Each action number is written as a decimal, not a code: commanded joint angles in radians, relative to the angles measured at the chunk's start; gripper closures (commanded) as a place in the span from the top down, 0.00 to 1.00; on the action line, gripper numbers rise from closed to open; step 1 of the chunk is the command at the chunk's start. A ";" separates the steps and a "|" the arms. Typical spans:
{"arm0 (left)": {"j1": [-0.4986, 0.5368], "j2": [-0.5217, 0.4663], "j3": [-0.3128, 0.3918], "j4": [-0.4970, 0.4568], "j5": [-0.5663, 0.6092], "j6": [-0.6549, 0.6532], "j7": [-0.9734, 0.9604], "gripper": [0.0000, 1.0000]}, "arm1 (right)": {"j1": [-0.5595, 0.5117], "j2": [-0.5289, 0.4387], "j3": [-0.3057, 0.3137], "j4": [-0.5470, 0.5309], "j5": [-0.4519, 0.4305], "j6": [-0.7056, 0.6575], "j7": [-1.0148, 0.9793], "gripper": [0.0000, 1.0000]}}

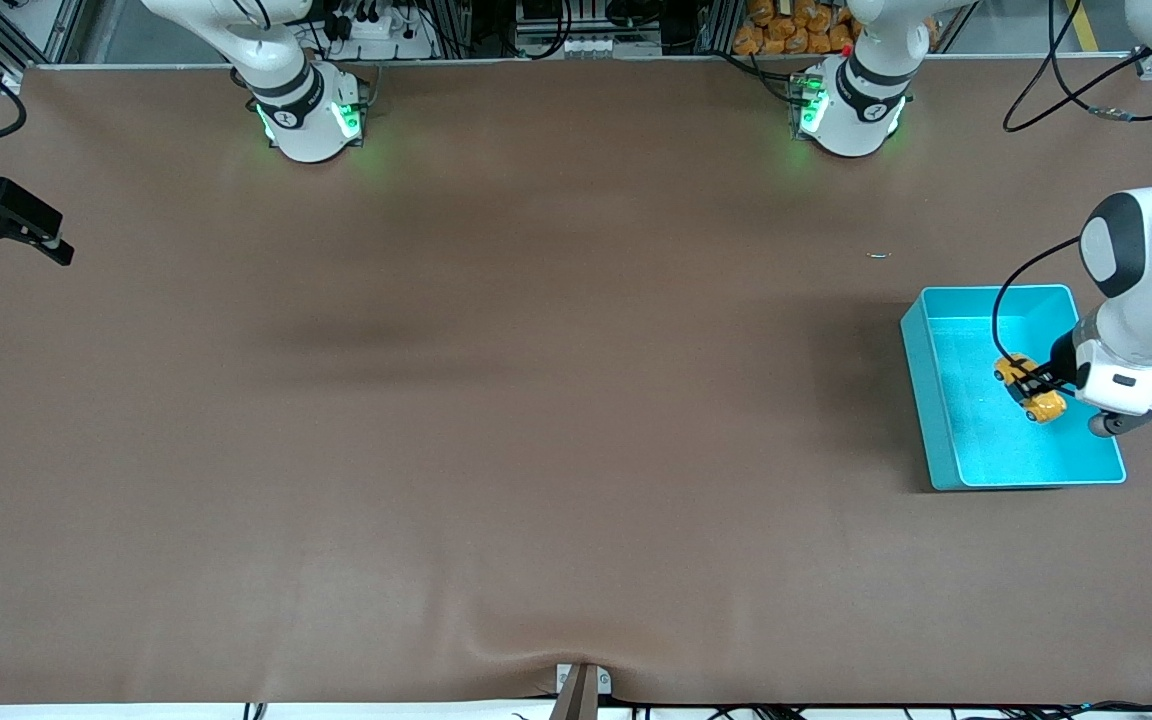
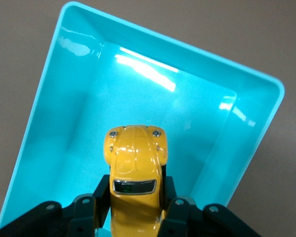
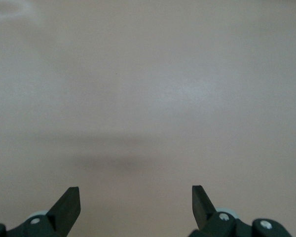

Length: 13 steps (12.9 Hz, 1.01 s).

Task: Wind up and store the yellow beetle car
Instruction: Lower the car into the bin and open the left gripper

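The yellow beetle car (image 1: pixel 1044 405) is a tiny rounded toy with dark windows. My left gripper (image 1: pixel 1031 385) is shut on its sides and holds it over the inside of the teal bin (image 1: pixel 921 400). In the left wrist view the car (image 2: pixel 135 153) points its nose toward the bin's far wall, with the left gripper (image 2: pixel 137 183) clamped on its body and the bin (image 2: pixel 64 98) around it. I cannot tell whether the wheels touch the floor. My right gripper (image 1: pixel 16 235) waits open over the right arm's end of the table; the right gripper (image 3: pixel 135 195) has only bare brown table under it.
The bin stands at the left arm's end of the brown table (image 1: pixel 536 400). A small pale scrap (image 1: pixel 879 255) lies on the table between the bin and the left arm's base. A metal bracket (image 1: pixel 581 690) sits at the table's edge nearest the front camera.
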 commanded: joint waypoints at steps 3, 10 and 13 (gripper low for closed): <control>0.029 -0.024 -0.008 -0.070 0.020 0.000 0.194 0.00 | 0.024 0.001 -0.016 0.015 -0.016 -0.005 0.016 1.00; 0.105 0.062 -0.008 -0.125 0.017 0.176 0.368 0.00 | 0.027 0.009 -0.016 0.015 -0.014 -0.002 0.017 1.00; 0.117 0.114 -0.008 -0.095 0.020 0.205 0.371 0.00 | 0.025 0.009 -0.014 0.015 -0.014 -0.008 0.017 1.00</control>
